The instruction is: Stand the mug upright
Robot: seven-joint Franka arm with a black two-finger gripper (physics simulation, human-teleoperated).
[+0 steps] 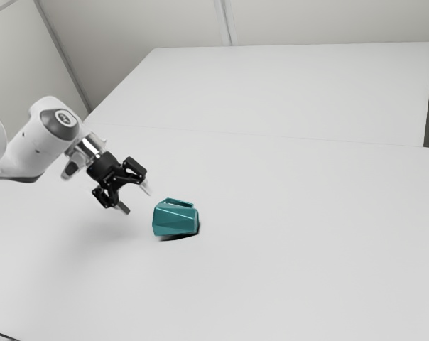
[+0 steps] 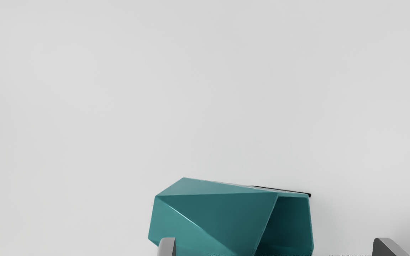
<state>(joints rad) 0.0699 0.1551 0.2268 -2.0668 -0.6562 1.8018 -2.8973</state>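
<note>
So the mug point(image 1: 175, 219) is lying on its side on the table point(image 1: 285, 234), just past my gripper point(image 1: 136, 199) and lower down. Fingers are wide apart, gripping nothing (my guess: that spread leaves room to fit around it).

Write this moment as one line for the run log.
teal faceted mug: on its side on table | gripper: open, near mug, not holding it | upright: not yet
</note>
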